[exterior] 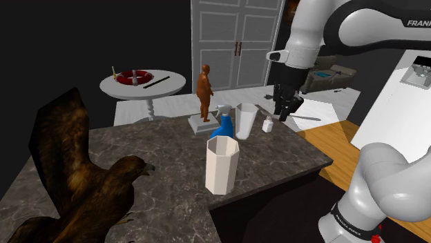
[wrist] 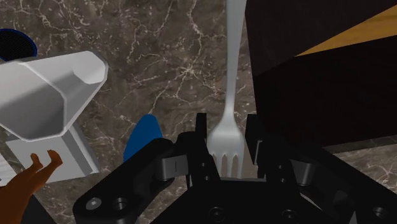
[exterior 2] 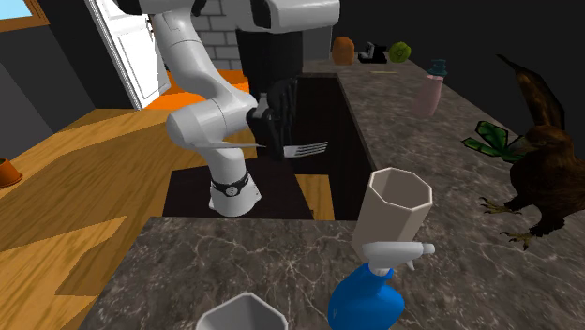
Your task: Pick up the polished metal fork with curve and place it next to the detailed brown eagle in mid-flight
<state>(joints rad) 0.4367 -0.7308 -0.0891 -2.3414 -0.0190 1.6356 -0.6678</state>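
My black gripper point(exterior: 285, 110) hangs above the counter's edge farthest from the eagle, shut on the shiny metal fork point(exterior 2: 309, 148). In the second exterior view the fork lies level under the gripper point(exterior 2: 281, 139), tines toward that view's right and handle sticking out left. Seen from the wrist, the fork point(wrist: 230, 76) runs straight away from the gripper point(wrist: 227, 130), tines between the fingers. The brown eagle point(exterior: 90, 186) with raised wings stands on the dark marble counter point(exterior: 173, 159) at the shoulder view's lower left, far from the gripper. It appears at the right of the second exterior view as the eagle point(exterior 2: 539, 159).
Between gripper and eagle stand a tall white faceted cup point(exterior: 222, 164), a blue spray bottle point(exterior: 224, 125), a second white cup point(exterior: 246, 119), a small white bottle point(exterior: 267, 125) and a brown human figurine point(exterior: 204, 90). A round table point(exterior: 143, 84) stands beyond the counter.
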